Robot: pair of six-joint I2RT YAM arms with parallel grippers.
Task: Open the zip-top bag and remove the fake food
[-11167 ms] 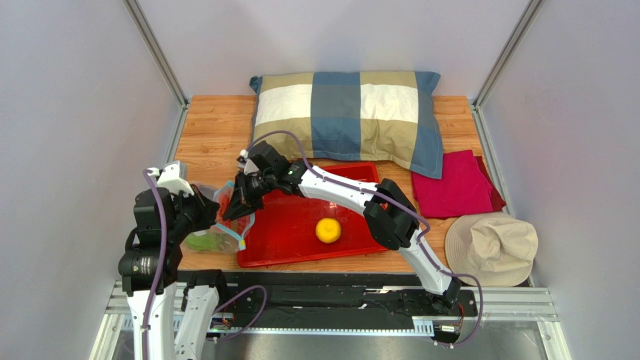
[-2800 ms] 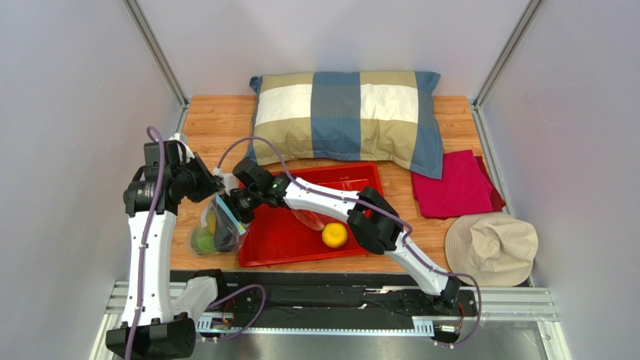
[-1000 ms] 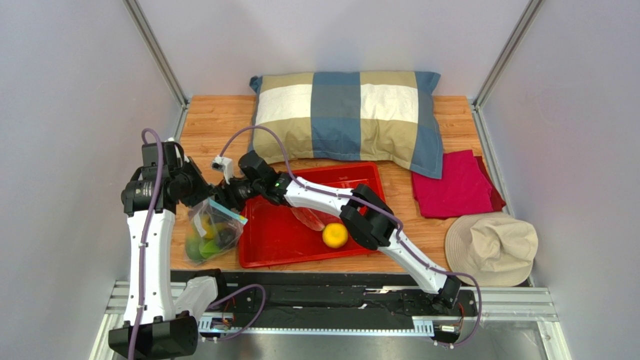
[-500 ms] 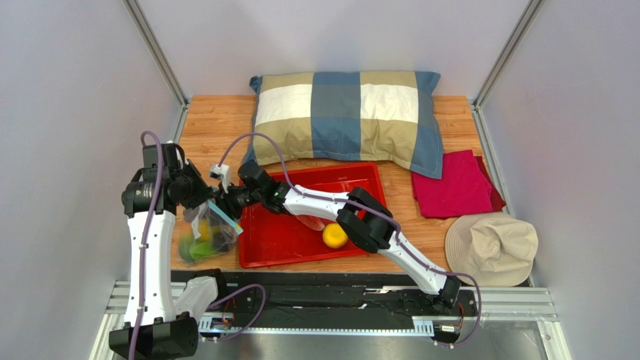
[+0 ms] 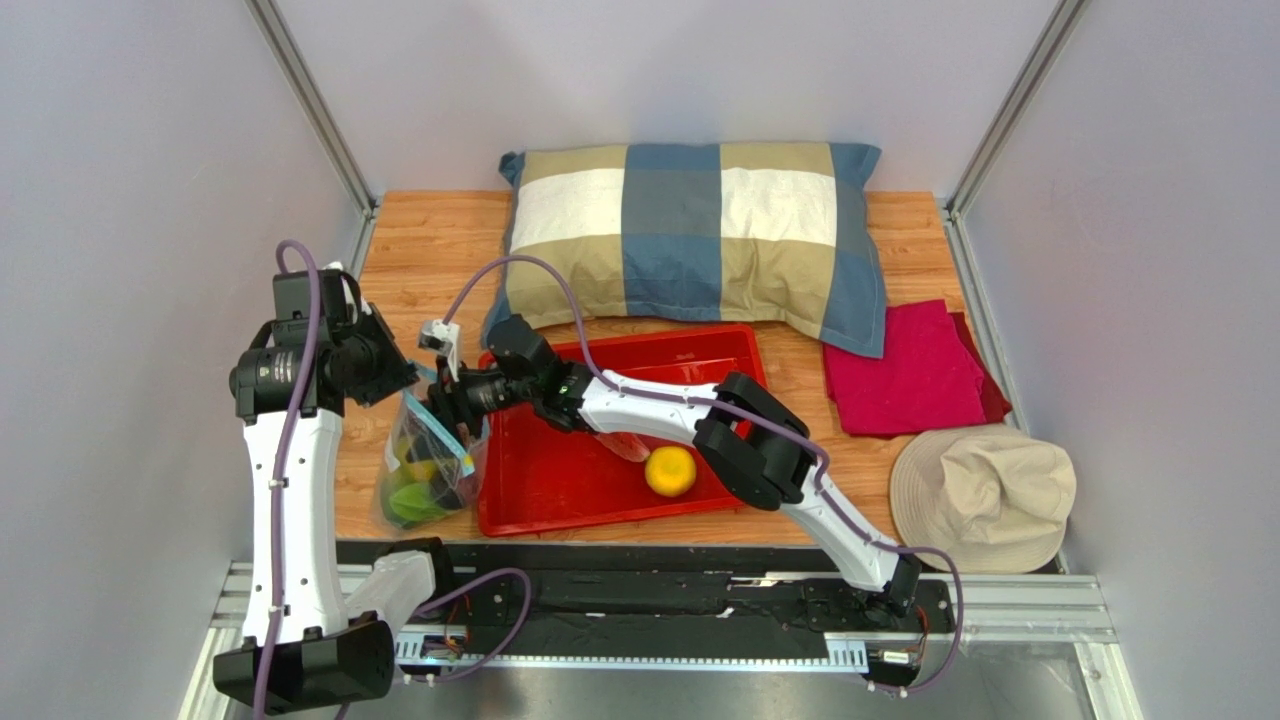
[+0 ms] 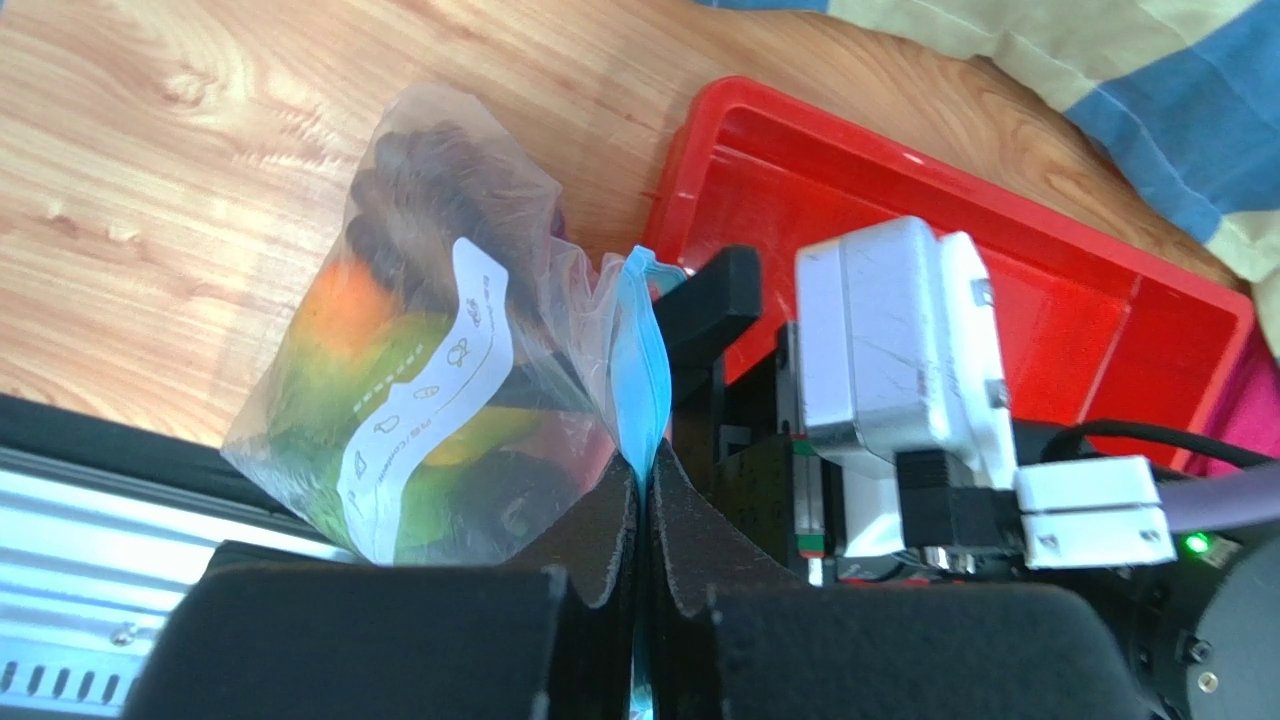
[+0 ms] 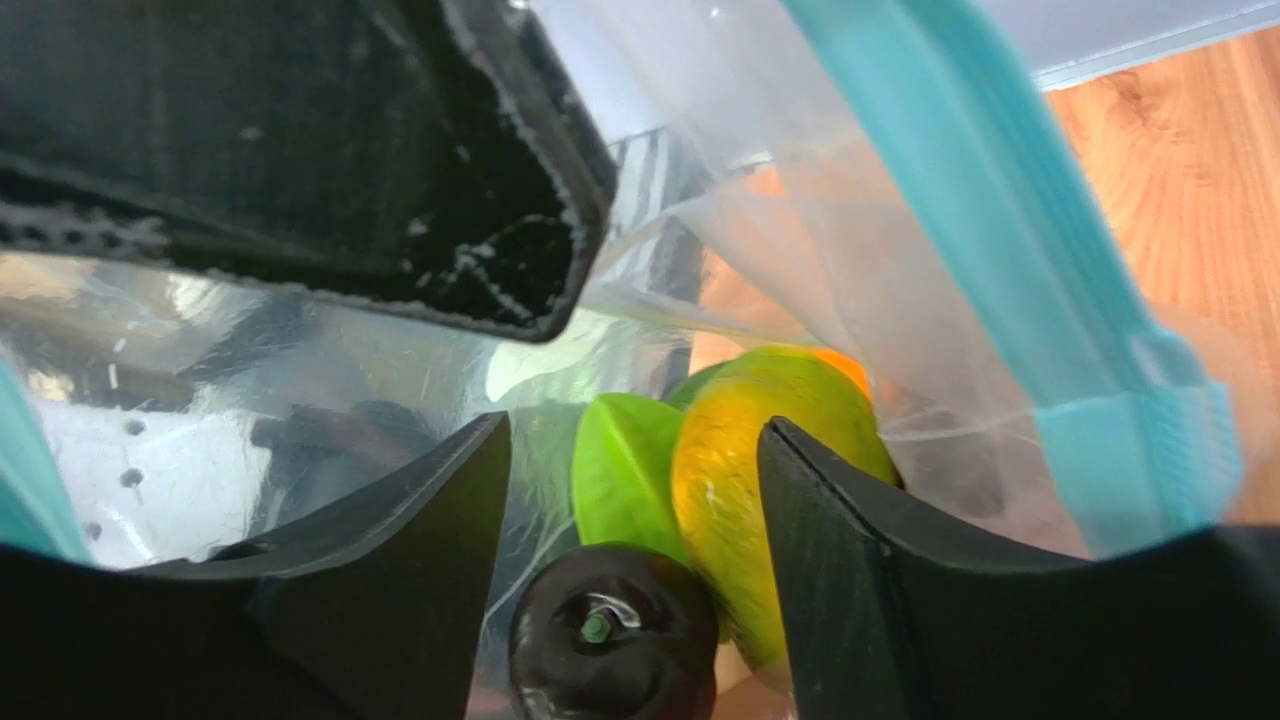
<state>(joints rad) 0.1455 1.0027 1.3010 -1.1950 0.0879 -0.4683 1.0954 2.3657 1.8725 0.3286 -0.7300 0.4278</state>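
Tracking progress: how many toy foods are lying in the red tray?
2: a yellow citrus near the red tray's front edge; a pink-red slice beside it, partly under the right arm, which may hide more.

The top external camera looks steeply down from above the near edge, taking in the whole tabletop point(image 5: 436, 240). Both wrist cameras sit close at the near-left corner, facing the zip-top bag point(image 6: 436, 375) from opposite sides, the right one nearest.

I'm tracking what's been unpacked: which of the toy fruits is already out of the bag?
The yellow-orange citrus and a pink-red slice, both lying on the red tray; the other fruits, green, orange and dark, sit inside the zip-top bag.
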